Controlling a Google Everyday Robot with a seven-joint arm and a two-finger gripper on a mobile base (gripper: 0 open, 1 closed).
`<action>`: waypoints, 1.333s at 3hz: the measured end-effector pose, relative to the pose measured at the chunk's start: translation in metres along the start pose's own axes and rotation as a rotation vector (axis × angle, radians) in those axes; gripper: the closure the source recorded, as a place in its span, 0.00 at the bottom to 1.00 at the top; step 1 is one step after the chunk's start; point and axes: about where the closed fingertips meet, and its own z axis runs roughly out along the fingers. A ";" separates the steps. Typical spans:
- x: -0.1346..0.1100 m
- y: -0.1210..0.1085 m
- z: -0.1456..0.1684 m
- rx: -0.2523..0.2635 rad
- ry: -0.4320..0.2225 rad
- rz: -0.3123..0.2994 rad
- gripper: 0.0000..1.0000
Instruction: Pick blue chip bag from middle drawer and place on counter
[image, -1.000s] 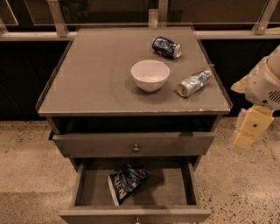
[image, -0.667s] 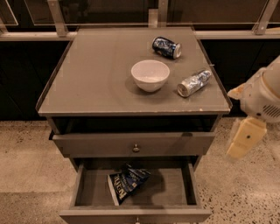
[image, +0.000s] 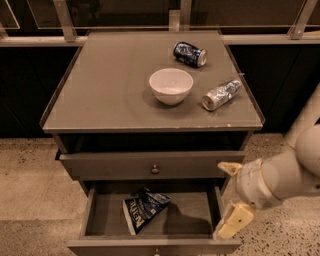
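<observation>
Two worries come to mind from where I stand. The pincer (image: 231, 196) hangs at the right end of the open middle drawer (image: 196, 216), fingers spread wide and holding nothing, with one finger up by the knobbed drawer (image: 155, 169) and the other low by the front corner. To reach the blue chip bag (image: 145, 210) it has to travel left and dip inside, and I'd guess it could clip the drawer's right wall or front lip, or bump the drawer above, which sits close over the opening. The second worry is the bag itself. It is crumpled foil, so a pinch on a loose fold might slip, or only shove it along the drawer floor.

Later, on the bench (image: 100, 95), the bowl (image: 171, 85) sits in the middle and two cans lie on their sides: a dark-blue can (image: 190, 53) at the far right and a silver can (image: 220, 95) just right of the bowl. A careless set-down could nudge one and send it rolling. The left half looks safer.

The bag lies flat in the drawer, left of centre. Its long axis runs on a slant, with the white-edged end towards the near left and the crumpled end pointing far right, towards the pincer's side.
</observation>
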 end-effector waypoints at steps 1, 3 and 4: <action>0.006 -0.008 0.027 0.006 -0.062 -0.023 0.00; 0.046 0.024 0.062 0.071 -0.081 0.071 0.00; 0.080 0.034 0.116 0.020 -0.102 0.165 0.00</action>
